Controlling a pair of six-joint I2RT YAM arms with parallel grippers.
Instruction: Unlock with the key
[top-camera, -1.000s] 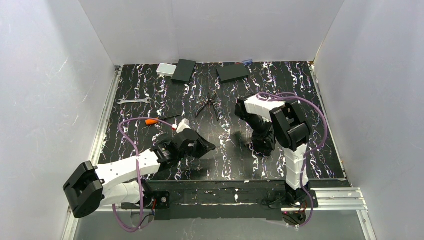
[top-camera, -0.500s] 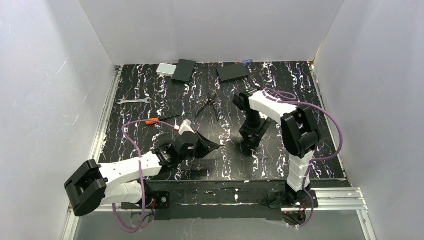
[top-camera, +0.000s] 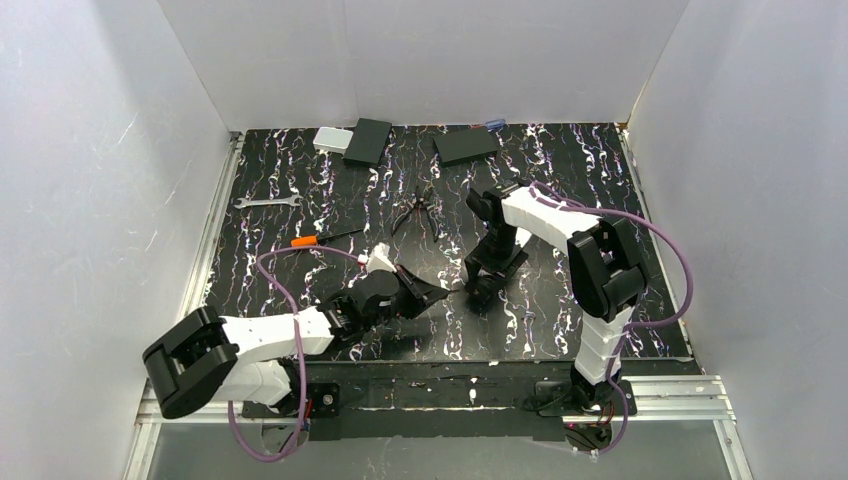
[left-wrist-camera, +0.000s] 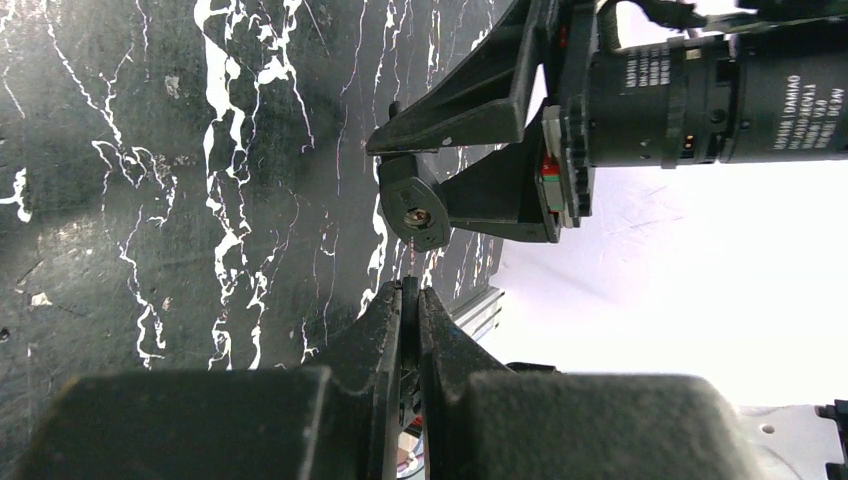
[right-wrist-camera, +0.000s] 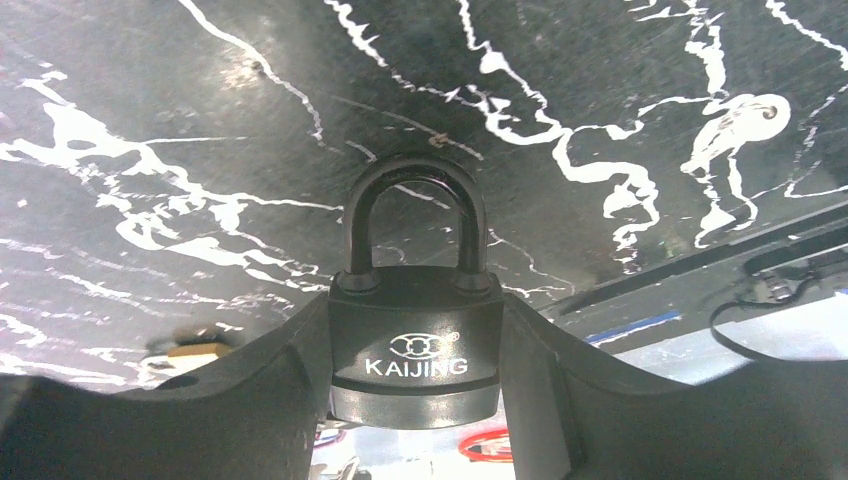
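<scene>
Viewing from above, I see the black marbled table (top-camera: 300, 190) with both arms working over its near middle. The left arm (top-camera: 270, 335) lies low and reaches rightward. The right arm (top-camera: 560, 220) bends down from the far side and points back toward it. The two tool ends face each other, close but apart.

The right gripper (top-camera: 478, 285) grasps the padlock (right-wrist-camera: 415, 350), one finger against each side of the black body. The body is held clear of the table, with the shackle (right-wrist-camera: 415, 170) seated in the body and pointing away from the wrist. The keyhole (left-wrist-camera: 417, 215) in the underside faces the left gripper (top-camera: 435, 293).

The left gripper's jaws are clenched on the key (left-wrist-camera: 408, 300), seen edge-on as a thin blade between the fingers. Its tip stands just short of the keyhole, not inserted.
</scene>
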